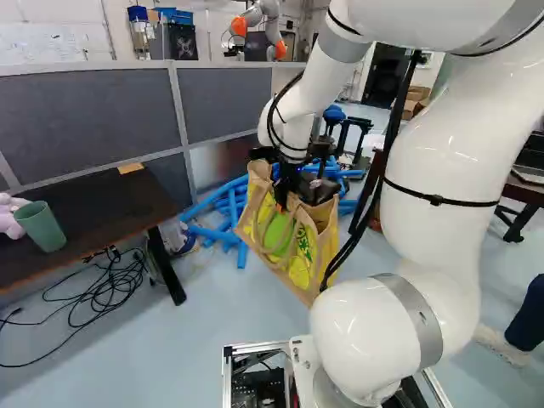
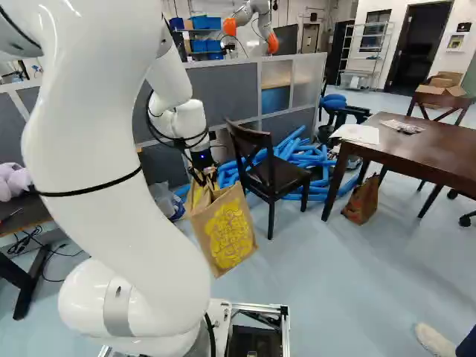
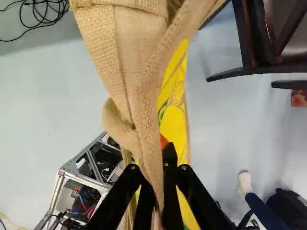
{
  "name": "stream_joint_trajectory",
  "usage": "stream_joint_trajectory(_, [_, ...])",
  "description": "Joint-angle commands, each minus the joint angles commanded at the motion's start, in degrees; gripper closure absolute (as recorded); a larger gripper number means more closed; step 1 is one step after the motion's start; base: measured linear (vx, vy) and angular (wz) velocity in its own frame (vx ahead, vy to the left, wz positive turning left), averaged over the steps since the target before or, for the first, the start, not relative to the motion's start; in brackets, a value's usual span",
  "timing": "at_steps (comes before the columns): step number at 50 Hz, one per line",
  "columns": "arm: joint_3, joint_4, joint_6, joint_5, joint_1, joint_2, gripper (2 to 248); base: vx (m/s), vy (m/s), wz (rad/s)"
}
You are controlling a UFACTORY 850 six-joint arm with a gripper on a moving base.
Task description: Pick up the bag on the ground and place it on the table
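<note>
Bag [image 2: 227,234] hangs tilted from the gripper [image 3: 152,165], beside the dark chair [image 2: 271,172]; fingers clamped on a fold of its burlap top. Looks clear of the floor, so pick-up reads as done, though the base views leave the lowest corner a little uncertain. Placing is what remains: bag is over neither the desk with the green cup [image 1: 41,226] nor the brown table [image 2: 416,155]. Cannot tell which is meant.

Pink plush toy [image 1: 8,218] cropped by left base view's edge; burlap bag [image 3: 124,52], dark chair [image 3: 245,33] cut off in wrist view; markings on paper [image 2: 402,127] illegible.
</note>
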Motion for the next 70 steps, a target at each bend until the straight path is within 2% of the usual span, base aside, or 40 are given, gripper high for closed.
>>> stream_joint_trajectory(43, [-4.2,0.0,0.0,-12.6,-0.7,4.6,228,0.000,0.000,0.000])
stream_joint_trajectory(70, [-7.3,0.0,0.0,-17.3,-1.0,7.1,228,0.000,0.000,0.000])
